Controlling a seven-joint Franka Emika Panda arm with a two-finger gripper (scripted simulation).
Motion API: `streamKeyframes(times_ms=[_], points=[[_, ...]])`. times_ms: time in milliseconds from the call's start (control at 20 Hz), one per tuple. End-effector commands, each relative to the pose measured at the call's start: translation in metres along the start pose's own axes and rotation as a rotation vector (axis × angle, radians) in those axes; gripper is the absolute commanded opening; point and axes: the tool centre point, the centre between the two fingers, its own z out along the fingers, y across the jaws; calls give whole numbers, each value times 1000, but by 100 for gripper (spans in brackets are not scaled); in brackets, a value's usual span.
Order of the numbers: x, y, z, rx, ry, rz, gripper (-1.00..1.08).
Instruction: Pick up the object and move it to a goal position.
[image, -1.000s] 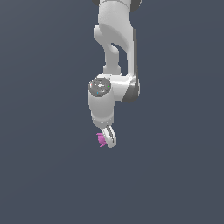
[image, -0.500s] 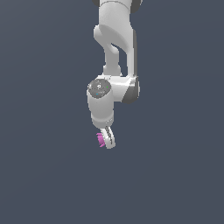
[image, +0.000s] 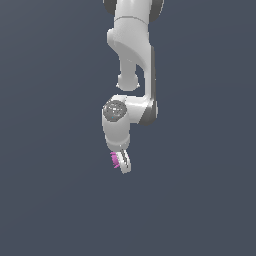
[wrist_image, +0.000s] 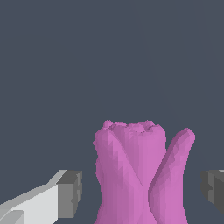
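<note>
1. Object (image: 115, 159): small magenta lump sitting between the gripper (image: 121, 162) fingertips, apparently on the ground.
2. Grip state: cannot tell; wrist view shows gaps beside both pads.
3. Likely light, rigid, jagged; best pinched across the thick central body.

No text, label, brand, number or sign can be read in either view
</note>
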Motion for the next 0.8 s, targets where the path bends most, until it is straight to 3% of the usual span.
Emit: streamKeyframes(times_ms=[0,200,250,750], points=[[0,0,9,1,0,0,100],[0,-1,12,1,0,1,100],[0,-1,12,1,0,1,-100],[0,-2,12,2,0,1,-100]])
